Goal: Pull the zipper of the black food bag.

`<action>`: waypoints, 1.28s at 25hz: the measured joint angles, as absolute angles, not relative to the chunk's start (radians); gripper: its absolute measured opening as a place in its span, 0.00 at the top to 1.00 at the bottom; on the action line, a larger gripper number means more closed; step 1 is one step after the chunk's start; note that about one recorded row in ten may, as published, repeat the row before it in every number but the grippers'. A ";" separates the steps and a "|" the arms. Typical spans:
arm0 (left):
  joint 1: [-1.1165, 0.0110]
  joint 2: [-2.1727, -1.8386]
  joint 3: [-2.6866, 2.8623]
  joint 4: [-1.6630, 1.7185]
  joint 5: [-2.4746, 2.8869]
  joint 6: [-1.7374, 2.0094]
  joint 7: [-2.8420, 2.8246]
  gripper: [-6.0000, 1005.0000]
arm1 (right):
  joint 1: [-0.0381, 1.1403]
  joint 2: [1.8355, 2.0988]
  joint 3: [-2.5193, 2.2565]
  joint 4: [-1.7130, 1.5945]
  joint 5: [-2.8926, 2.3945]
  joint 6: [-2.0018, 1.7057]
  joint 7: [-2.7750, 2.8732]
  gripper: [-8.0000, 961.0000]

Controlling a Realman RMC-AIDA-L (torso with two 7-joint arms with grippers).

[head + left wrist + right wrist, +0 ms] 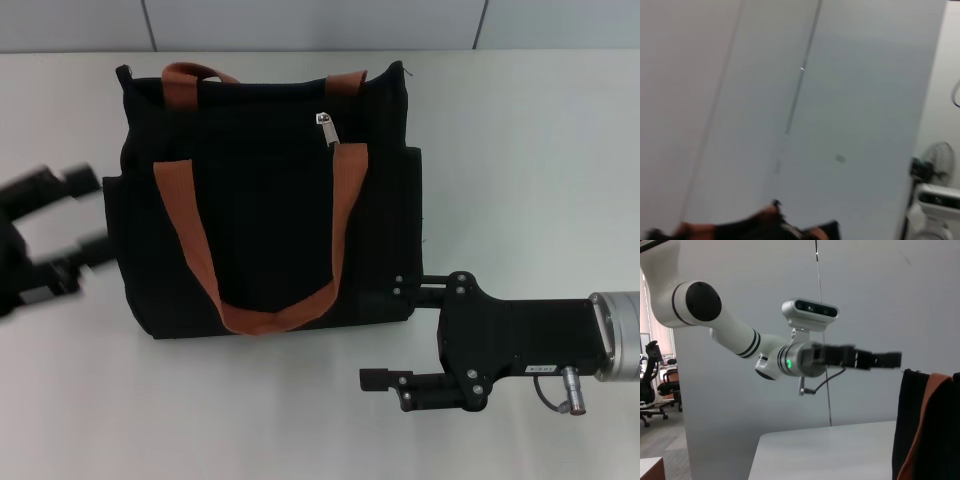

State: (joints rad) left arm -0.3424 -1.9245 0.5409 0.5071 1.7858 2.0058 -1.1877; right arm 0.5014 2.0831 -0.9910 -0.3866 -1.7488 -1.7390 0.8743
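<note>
My right claw [388, 335] is matte black, blocky, studded with small silver screws, joined to a silver wrist collar with a thin looping cable. My left claw [88, 212] is black too, on a glossy white black-ringed arm.

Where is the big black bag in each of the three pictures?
Head view: the black food bag fills the middle of the table, between the left gripper and right gripper.
Left wrist view: only its top peeks in at the bottom edge.
Right wrist view: its side stands at the right edge.
Shared landmark: the brown straps.
</note>
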 joint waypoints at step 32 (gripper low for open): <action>-0.319 -2.029 0.748 0.492 1.954 1.882 -0.948 0.17 | 0.543 2.088 -1.028 -0.277 -1.744 -1.651 0.822 0.28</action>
State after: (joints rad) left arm -0.3189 -2.0286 0.7476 0.4924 1.9544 1.8815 -0.9480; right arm 0.5430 2.0878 -1.0278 -0.2768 -1.7439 -1.6515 0.8220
